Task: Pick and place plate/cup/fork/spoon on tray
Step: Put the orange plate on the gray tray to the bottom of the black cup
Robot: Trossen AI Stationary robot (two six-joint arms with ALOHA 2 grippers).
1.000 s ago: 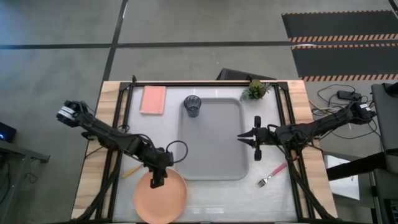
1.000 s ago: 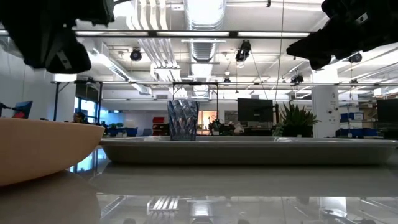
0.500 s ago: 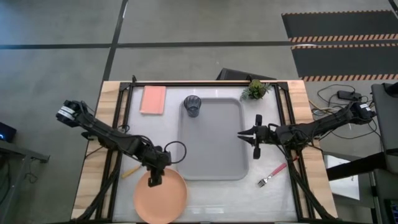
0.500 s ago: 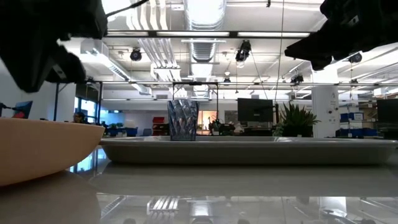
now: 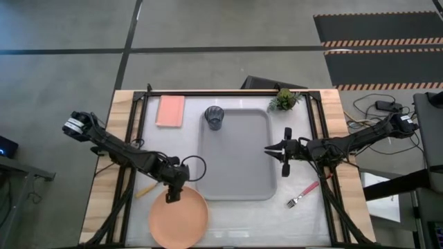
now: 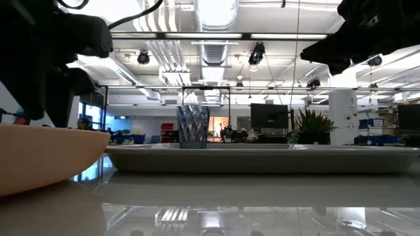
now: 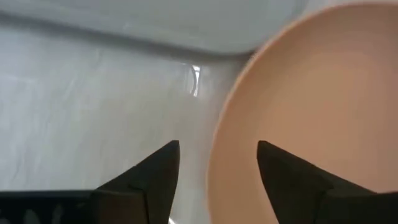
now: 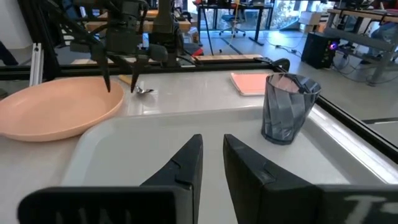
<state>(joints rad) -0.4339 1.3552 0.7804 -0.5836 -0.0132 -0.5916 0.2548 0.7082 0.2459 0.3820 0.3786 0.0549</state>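
Note:
The salmon-orange plate (image 5: 183, 220) lies flat on the table near its front edge, left of the grey tray (image 5: 239, 166). My left gripper (image 7: 217, 146) points down, open, at the plate's far-left rim (image 7: 214, 155), one finger outside it and one over the dish. The dark cup (image 5: 214, 118) stands upright in the tray's far-left corner. The spoon (image 8: 143, 91) lies on the table left of the plate. The fork (image 5: 303, 194) lies right of the tray. My right gripper (image 5: 270, 151) hovers over the tray's right edge, open by a narrow gap, with nothing between its fingers.
A pink pad (image 5: 170, 111) lies at the far left and a small green plant (image 5: 284, 100) stands at the far right. Dark frame rails (image 5: 131, 149) run along both table sides. The tray's middle (image 8: 186, 124) is bare.
My left gripper has come down toward the plate's far-left rim and has opened. The plate has stayed where it was, and my right arm has kept still.

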